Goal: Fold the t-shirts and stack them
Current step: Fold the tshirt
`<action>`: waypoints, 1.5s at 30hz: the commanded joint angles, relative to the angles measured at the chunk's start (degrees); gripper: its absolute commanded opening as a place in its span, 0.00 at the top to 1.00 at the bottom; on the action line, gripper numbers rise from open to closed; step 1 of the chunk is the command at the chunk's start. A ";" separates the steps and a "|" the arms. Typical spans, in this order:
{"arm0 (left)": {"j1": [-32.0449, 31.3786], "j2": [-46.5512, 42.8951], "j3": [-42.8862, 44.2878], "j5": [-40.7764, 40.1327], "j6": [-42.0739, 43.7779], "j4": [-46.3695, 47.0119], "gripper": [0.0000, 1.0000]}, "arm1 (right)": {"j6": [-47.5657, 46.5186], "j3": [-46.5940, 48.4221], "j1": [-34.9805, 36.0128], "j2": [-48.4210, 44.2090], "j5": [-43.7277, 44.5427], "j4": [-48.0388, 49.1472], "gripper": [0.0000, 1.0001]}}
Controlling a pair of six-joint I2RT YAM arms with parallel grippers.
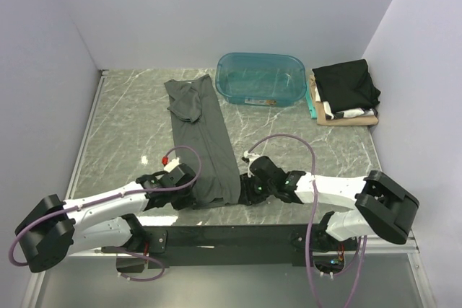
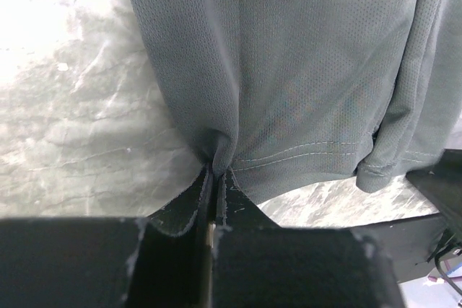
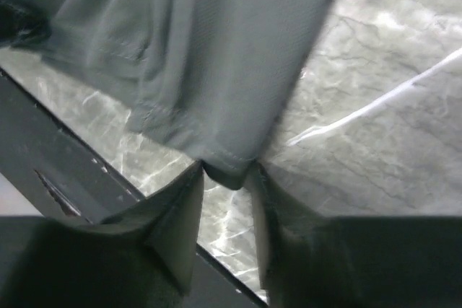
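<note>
Pinching grey t-shirt (image 1: 202, 135) hem: left hand (image 2: 216, 176) clamped | right hand (image 3: 227, 172) parted astride | tub (image 1: 260, 55) beyond

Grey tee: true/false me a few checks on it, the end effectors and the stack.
1. Left end effector is shut on the grey tee's hem. True.
2. The grey tee lies inside the tub. False: it lies as a long strip on the table, left of the tub.
3. A black tee tops the stack at the far right. True.
4. Right end effector hovers over the stack. False: it is at the grey tee's near hem, with a corner of cloth between its parted fingers.
</note>
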 commanded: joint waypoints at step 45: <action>32.45 20.47 28.88 -2.29 16.73 11.86 0.99 | -13.10 58.83 -14.77 31.82 4.95 -13.84 1.00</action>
